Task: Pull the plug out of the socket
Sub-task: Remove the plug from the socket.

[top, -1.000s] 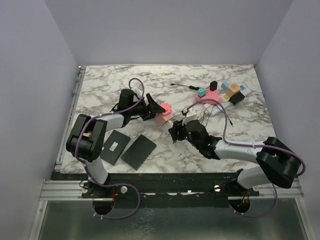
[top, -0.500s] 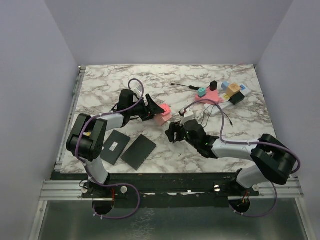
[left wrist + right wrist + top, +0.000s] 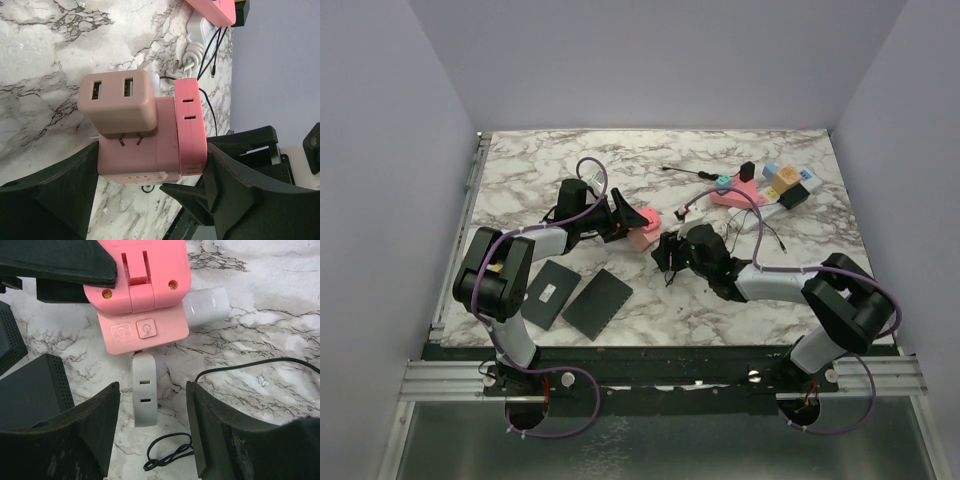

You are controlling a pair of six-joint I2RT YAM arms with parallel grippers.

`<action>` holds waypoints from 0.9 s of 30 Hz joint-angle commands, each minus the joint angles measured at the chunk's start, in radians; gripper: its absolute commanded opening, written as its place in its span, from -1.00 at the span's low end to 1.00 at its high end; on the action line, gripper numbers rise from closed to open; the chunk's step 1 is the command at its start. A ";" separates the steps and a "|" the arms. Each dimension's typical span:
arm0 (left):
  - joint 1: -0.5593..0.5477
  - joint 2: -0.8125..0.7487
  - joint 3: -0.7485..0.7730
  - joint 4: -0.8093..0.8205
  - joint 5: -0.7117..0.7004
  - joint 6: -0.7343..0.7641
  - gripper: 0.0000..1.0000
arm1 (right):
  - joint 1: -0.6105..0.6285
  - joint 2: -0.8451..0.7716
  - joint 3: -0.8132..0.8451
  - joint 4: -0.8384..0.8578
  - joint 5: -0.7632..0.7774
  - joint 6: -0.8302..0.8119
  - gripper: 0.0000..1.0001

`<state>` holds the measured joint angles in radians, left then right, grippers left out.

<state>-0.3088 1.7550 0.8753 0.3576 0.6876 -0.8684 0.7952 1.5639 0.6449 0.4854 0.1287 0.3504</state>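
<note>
My left gripper (image 3: 152, 161) is shut on a pink cube socket (image 3: 150, 145), one finger pressed on each side; in the top view it holds the pink cube socket (image 3: 645, 228) just above the marble. A pale pink USB charger (image 3: 117, 102) sits plugged into one face. From the opposite face a flat white plug (image 3: 145, 390) sticks out of the pink cube socket (image 3: 140, 295). My right gripper (image 3: 153, 410) is open and straddles this plug, with a gap on each side. In the top view the right gripper (image 3: 670, 255) is right next to the cube.
A translucent white cylinder (image 3: 205, 305) juts from the cube's side. A coiled black cable (image 3: 170, 455) lies under my right fingers. Two black pads (image 3: 598, 302) lie near the left arm. A white power strip (image 3: 757, 217) with coloured blocks (image 3: 785, 180) lies at the back right.
My right gripper has moved up and left, closer to the pink cube, and now has the white plug between its fingers. The left arm and cube have stayed put.
</note>
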 commanded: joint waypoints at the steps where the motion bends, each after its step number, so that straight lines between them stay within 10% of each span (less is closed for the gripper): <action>1: 0.000 0.005 0.040 0.041 0.038 0.010 -0.32 | -0.008 0.050 0.038 0.020 -0.084 -0.022 0.18; 27: 0.002 -0.002 0.015 0.038 -0.023 0.009 -0.41 | -0.003 0.140 0.145 -0.074 -0.109 0.121 -0.98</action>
<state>-0.3027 1.7664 0.8768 0.3573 0.6827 -0.8619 0.7799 1.6928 0.7441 0.4423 0.0208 0.4095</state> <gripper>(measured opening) 0.774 0.239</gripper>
